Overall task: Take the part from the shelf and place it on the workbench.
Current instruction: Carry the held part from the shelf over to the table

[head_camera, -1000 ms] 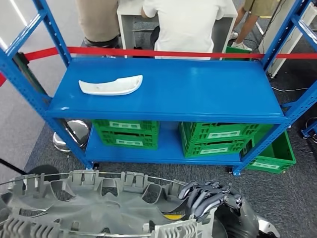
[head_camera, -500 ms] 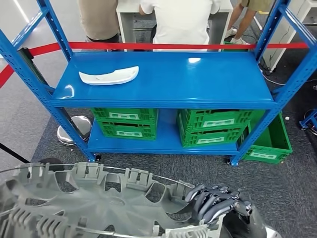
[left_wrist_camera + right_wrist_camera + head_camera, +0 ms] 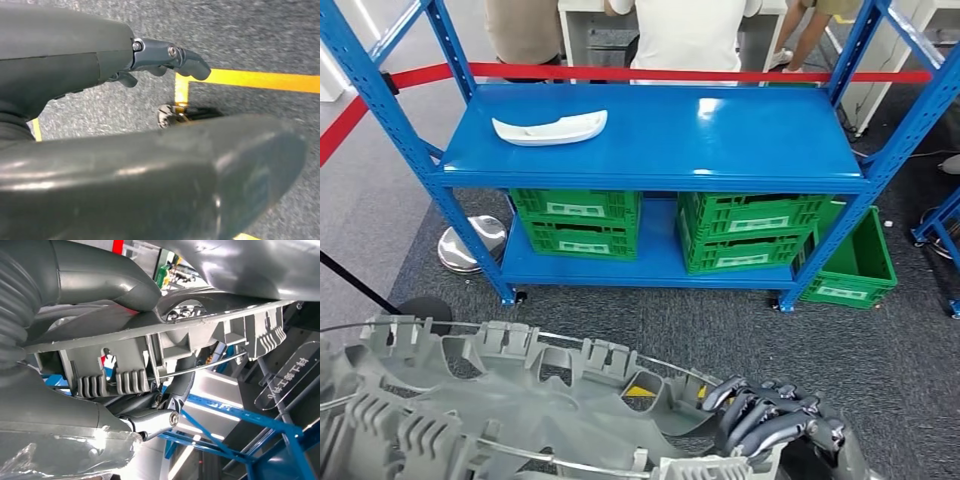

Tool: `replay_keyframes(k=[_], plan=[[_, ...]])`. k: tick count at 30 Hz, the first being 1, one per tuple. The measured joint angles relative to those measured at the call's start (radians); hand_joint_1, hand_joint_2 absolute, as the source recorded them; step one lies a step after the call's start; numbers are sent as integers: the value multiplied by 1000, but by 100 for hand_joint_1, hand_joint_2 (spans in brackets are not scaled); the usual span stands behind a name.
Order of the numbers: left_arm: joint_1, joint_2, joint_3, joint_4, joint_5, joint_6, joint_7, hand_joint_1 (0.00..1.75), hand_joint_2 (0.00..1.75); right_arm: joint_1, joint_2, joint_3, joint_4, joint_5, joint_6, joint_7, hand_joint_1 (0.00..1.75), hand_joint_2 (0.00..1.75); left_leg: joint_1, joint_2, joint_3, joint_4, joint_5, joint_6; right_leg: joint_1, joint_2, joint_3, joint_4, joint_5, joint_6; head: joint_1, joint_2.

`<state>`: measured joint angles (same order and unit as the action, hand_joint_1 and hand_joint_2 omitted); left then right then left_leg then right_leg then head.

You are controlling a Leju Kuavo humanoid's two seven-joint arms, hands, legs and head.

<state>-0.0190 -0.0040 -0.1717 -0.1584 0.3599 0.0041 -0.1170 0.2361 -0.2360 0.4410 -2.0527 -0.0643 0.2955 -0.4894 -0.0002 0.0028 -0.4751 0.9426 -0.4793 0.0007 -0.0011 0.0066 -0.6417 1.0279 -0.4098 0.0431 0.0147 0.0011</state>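
Observation:
A large grey ribbed plastic part (image 3: 509,400) spans the bottom of the head view, well clear of the blue shelf (image 3: 697,140). My right hand (image 3: 773,425) grips its right end, dark fingers curled over the edge. In the right wrist view the part's clipped rim (image 3: 181,335) lies between the thumb and the fingers (image 3: 154,420). In the left wrist view my left hand (image 3: 113,60) has a finger stretched out over grey carpet; whether it holds the part I cannot tell. A white curved part (image 3: 550,128) lies on the shelf's top board, at its left.
Green crates (image 3: 576,220) (image 3: 750,230) fill the lower shelf, and another (image 3: 856,270) sits on the floor at the right. Red tape (image 3: 660,73) runs behind the shelf, with people (image 3: 690,30) beyond it. A round metal base (image 3: 467,245) stands at the shelf's left foot. A yellow line (image 3: 256,80) marks the carpet.
The whole picture has shifted: the camera has moved and the shelf now shows higher and a little smaller. The grey part stays in my right hand, and the white part stays on the shelf.

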Motion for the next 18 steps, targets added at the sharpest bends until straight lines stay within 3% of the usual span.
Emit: replay_keyframes(k=[3, 4, 5, 6, 8, 10, 11, 13, 14, 15, 16, 18], plan=[[0, -2, -6, 0, -5, -3, -3, 0, 0, 12, -1, 0, -12, 17, -13, 1, 175, 175, 1, 3, -33, 0, 31, 11, -2, 0, -42, 170, -139, 12, 6, 0], [0, -3, -9, 0, -6, -4, -3, 0, 0, 16, -1, 0, -14, 22, -17, 1, 175, 175, 0, 3, -45, 1, 41, 11, -2, 0, -48, 228, -160, 14, 7, 0], [0, -3, -11, 0, -7, -5, -3, 0, 0, 20, -2, 1, -16, 26, -20, 1, 175, 175, 0, 3, -58, 3, 51, 10, -2, 0, -43, 261, -157, 16, 7, 0], [0, -4, -13, 0, -7, -5, -3, 0, 0, 23, -2, 1, -17, 29, -23, 1, 175, 175, 0, 3, -72, 5, 60, 9, -2, 0, -22, 259, -134, 16, 8, 0], [0, -4, -15, 0, -8, -5, -3, 0, 0, 27, -2, 1, -21, 37, -31, 1, 175, 175, 0, 2, -99, 15, 76, 2, -4, 0, 65, 156, -85, 16, 8, 0], [1, -3, -17, 0, -9, -5, -2, 0, 0, 29, -3, 2, -27, 47, -42, -1, 175, 175, -2, 1, -119, 27, 90, -7, -3, 1, 162, 13, -93, 13, 9, 0], [1, -2, -17, 0, -10, -4, -2, 0, 0, 30, -4, 4, -29, 52, -47, -2, 175, 175, -3, 0, -125, 31, 97, -12, -2, 3, 186, -30, -107, 10, 10, 0], [2, 4, -18, 0, -9, 0, -1, 0, 0, 32, -5, 7, -31, 54, -51, -7, 175, 175, -3, -2, -134, 33, 113, -22, 0, 4, 178, -42, -106, -5, 10, 0], [3, 6, -18, 0, -9, 2, -2, 0, 0, 30, -6, 8, -31, 53, -52, -9, 175, 175, -2, -2, -141, 37, 107, -28, -1, 3, 168, -41, -98, -14, 10, 0], [5, 9, -18, 0, -9, 4, -2, 0, 0, 28, -6, 10, -30, 51, -52, -11, 175, 175, -1, -3, -151, 55, 81, -34, -2, 1, 157, -40, -87, -25, 8, 0], [6, 11, -18, 0, -9, 5, -3, 0, 0, 26, -7, 11, -30, 49, -51, -13, 175, 175, 0, -4, -166, 91, 39, -39, -5, 0, 144, -40, -75, -34, 7, 0], [6, 14, -18, 0, -8, 6, -5, 0, 0, 23, -7, 13, -29, 44, -50, -17, 175, 175, 1, -4, -200, 213, -64, -46, -5, -1, 118, -39, -52, -42, 4, 0]])
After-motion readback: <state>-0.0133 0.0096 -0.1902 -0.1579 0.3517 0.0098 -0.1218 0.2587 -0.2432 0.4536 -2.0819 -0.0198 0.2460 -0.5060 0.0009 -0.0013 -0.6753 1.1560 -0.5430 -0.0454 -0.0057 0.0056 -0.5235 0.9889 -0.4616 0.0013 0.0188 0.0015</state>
